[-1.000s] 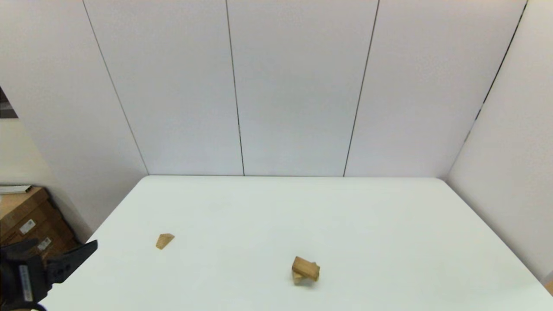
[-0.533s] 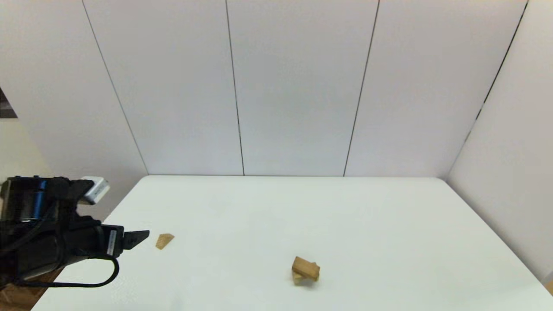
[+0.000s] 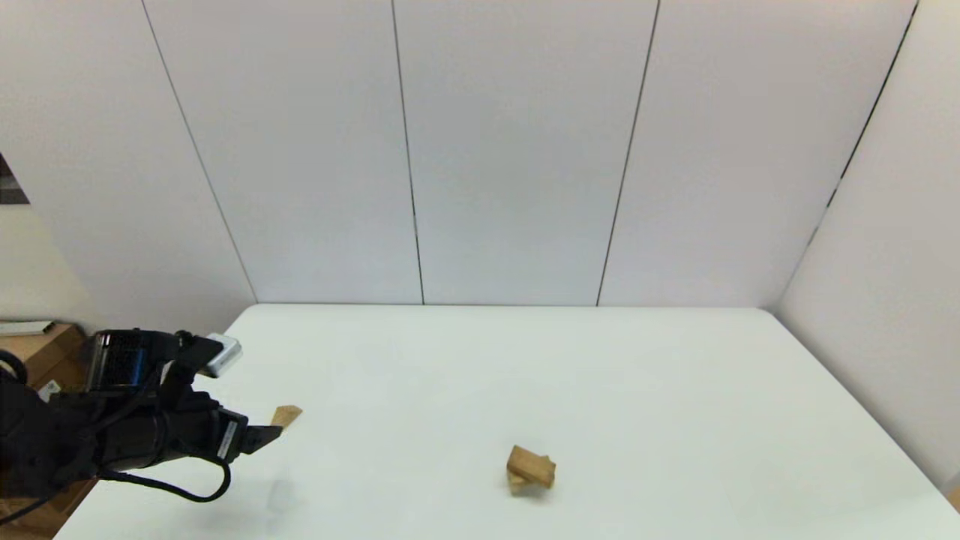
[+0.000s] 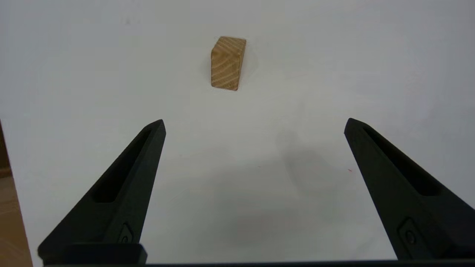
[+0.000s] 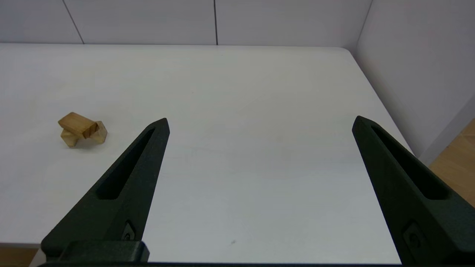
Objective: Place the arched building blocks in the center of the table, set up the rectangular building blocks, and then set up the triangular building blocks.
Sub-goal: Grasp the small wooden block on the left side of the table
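Triangular block [image 4: 227,63] lies on the desk [image 3: 600,375] at its left side, untouched, well apart from the other two blocks. Arched block [image 5: 97,134] sits on the desk somewhat right of the middle, near the front edge, with the rectangular block [image 3: 531,464] resting crosswise and tilted on top of it. Judged status: first two steps look done, though the rectangular block sits askew; the triangle is left to pick up and set on the stack. Left end effector [image 4: 254,122] hovers some way above the desk with the triangle just ahead of its fingertips, jaws spread wide, holding nothing and touching nothing. Right end effector [image 5: 259,120] is parked off the near right side, also wide open and empty.
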You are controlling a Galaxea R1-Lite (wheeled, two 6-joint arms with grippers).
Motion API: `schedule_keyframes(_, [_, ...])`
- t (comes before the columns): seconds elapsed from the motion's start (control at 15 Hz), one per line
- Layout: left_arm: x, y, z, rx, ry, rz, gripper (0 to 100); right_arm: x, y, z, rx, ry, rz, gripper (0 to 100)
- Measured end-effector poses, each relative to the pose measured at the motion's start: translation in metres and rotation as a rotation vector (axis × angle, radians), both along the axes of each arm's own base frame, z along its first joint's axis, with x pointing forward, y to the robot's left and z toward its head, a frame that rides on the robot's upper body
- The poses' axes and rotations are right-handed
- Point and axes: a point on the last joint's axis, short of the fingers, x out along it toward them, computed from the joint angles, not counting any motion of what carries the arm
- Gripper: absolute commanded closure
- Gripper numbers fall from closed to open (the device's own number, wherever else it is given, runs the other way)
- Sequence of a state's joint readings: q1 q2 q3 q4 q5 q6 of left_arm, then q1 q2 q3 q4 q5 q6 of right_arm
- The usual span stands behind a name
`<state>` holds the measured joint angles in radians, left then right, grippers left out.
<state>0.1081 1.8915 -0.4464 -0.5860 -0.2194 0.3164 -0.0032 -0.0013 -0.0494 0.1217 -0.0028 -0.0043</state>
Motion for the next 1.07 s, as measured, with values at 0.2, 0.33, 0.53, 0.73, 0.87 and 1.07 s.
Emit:
schedule_keyframes(0.2, [0.007, 0.003, -0.006, 0.003, 0.012, 0.006, 0, 0.000, 0.000, 0.000, 0.000, 0.000, 0.000, 0])
schedule_keyframes(0.33, [0.012, 0.006, -0.006, 0.006, 0.006, 0.012, 0, 0.000, 0.000, 0.000, 0.000, 0.000, 0.000, 0])
schedule_keyframes(0.53, [0.017, 0.008, -0.008, 0.012, 0.003, 0.009, 0, 0.000, 0.000, 0.000, 0.000, 0.000, 0.000, 0])
schedule_keyframes(0.73, [0.021, 0.008, -0.013, 0.012, 0.014, 0.004, 0, 0.000, 0.000, 0.000, 0.000, 0.000, 0.000, 0])
schedule_keyframes(0.87, [0.027, 0.008, -0.017, 0.017, 0.019, -0.004, 0, 0.000, 0.000, 0.000, 0.000, 0.000, 0.000, 0])
schedule_keyframes(1.07, [0.039, 0.008, -0.023, 0.024, 0.011, -0.014, 0, 0.000, 0.000, 0.000, 0.000, 0.000, -0.001, 0])
